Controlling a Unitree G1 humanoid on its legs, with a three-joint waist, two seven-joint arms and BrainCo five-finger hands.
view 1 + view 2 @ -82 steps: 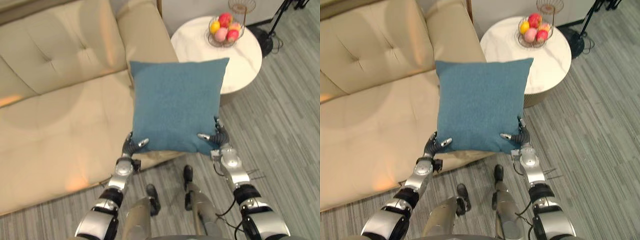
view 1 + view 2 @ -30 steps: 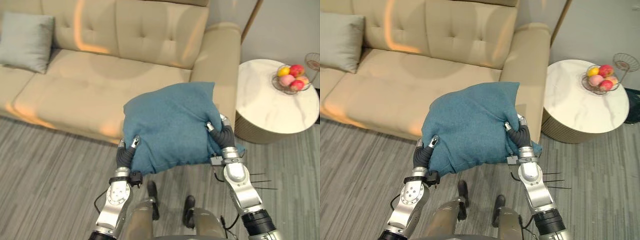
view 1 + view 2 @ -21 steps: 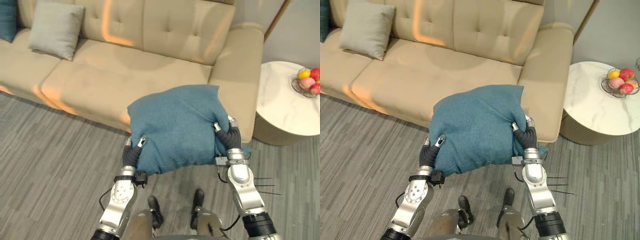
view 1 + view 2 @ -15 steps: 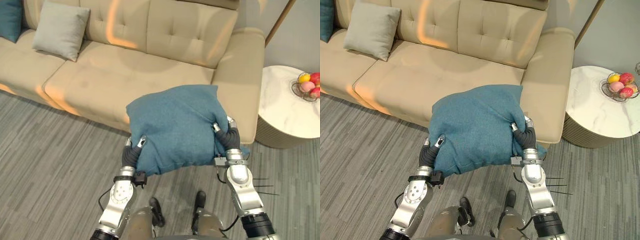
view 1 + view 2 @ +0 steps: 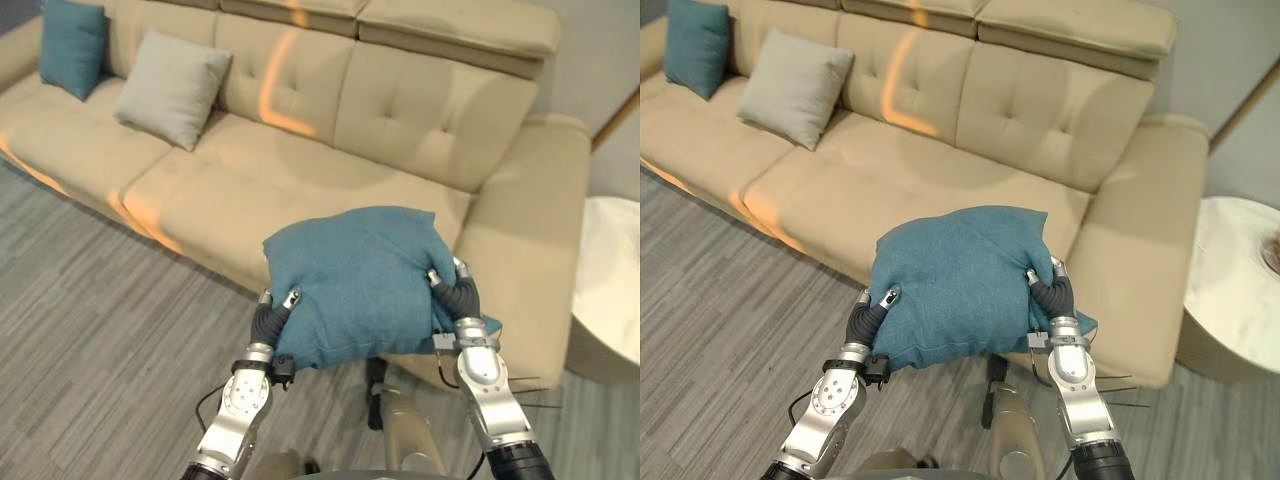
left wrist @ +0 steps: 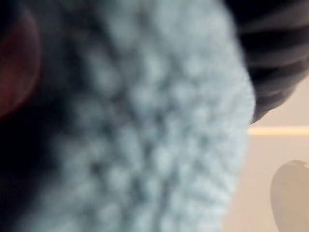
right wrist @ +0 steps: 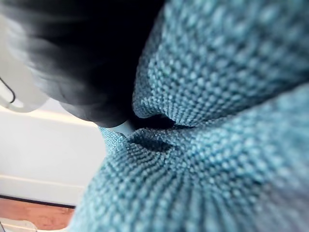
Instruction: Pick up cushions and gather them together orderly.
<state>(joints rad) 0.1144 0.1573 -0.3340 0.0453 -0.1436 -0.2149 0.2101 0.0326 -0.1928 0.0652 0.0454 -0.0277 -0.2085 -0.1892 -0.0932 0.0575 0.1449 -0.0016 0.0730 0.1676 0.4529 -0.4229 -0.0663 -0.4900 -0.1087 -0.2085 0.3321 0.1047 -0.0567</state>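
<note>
A long beige sofa (image 5: 230,190) with a tufted back stands on a grey, plank-striped floor (image 5: 90,330) and runs from the far left to the right. Two cushions sit on the left part of its seat, both leaning on the backrest. A dark teal cushion (image 5: 72,45) is at the far left end. A pale grey cushion (image 5: 172,88) is just to its right, with a narrow gap between them. A round white side table (image 5: 1240,290) stands on the floor just beyond the right armrest.
</note>
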